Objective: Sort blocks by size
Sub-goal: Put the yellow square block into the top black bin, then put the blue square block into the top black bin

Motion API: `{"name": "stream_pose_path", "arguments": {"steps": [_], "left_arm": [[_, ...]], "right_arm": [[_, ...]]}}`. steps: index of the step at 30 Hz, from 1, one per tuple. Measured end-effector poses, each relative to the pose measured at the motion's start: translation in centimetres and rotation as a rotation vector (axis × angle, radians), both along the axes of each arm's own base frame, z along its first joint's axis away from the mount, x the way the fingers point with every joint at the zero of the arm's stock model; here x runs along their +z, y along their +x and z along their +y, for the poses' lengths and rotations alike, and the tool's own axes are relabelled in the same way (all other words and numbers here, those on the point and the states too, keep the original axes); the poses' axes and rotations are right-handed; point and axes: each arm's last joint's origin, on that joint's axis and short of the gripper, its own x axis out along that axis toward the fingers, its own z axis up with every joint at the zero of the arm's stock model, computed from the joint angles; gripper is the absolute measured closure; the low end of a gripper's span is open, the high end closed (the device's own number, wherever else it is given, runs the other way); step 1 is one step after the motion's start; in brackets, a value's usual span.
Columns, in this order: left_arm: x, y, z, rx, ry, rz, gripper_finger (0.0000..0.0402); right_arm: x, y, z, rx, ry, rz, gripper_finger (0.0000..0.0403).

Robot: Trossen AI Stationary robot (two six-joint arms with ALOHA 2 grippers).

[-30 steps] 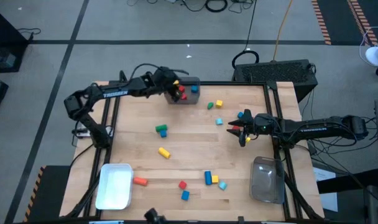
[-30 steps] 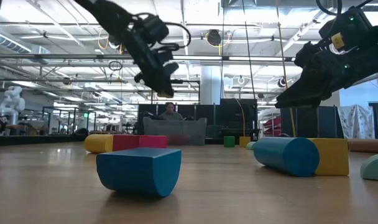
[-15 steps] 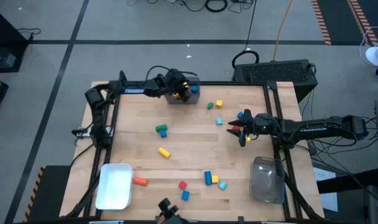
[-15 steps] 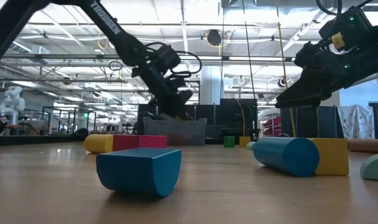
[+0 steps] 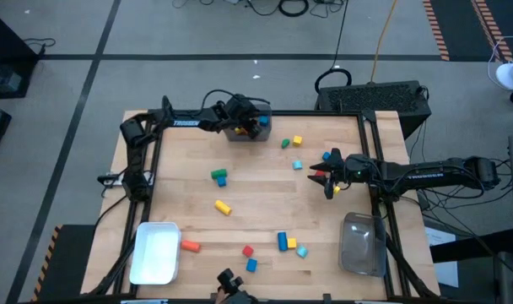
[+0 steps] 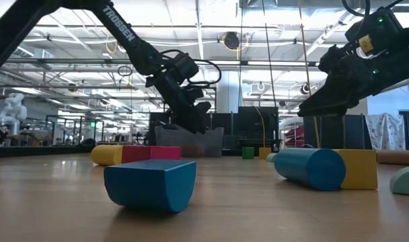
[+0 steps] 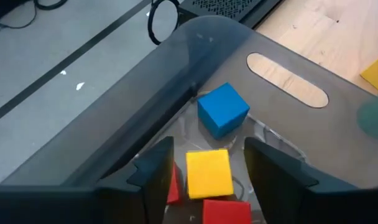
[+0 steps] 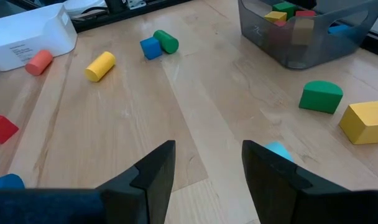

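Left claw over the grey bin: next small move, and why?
Probably lift the left claw straight up out of the grey bin. Its fingers stand apart around the yellow block, which seems to lie in the bin beside the blue block, so the drop looks done. The right claw hovers part open over a red block on the table, holding nothing.

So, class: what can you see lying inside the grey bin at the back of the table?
Inside the grey bin: a blue cube, a yellow cube and red blocks. The left tool hangs over them, hiding part of the bin's floor.
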Motion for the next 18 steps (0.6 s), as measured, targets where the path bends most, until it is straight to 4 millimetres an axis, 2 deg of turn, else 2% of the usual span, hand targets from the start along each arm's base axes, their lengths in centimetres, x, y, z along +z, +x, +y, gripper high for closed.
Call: {"name": "stream_pose_path", "arguments": {"steps": [6,10,13,18], "left_arm": [[0.4,-0.3,-0.3,0.0,-0.017,0.026,0.0188],[3.0,-0.9,-1.4,-0.015,-0.047,0.086,0.0187],[5.2,-1.9,-3.3,-0.06,-0.064,0.151,0.0187],[8.6,-3.2,-7.9,-0.096,-0.057,0.225,0.0187]], "right_arm": [[0.0,0.0,0.0,0.0,0.0,0.0,0.0227],[0.0,0.0,0.0,0.0,0.0,0.001,0.0227],[-0.1,0.0,0.0,0.0,0.001,0.007,0.0227],[-0.2,-0.1,0.0,0.0,0.003,0.02,0.0227]]}}
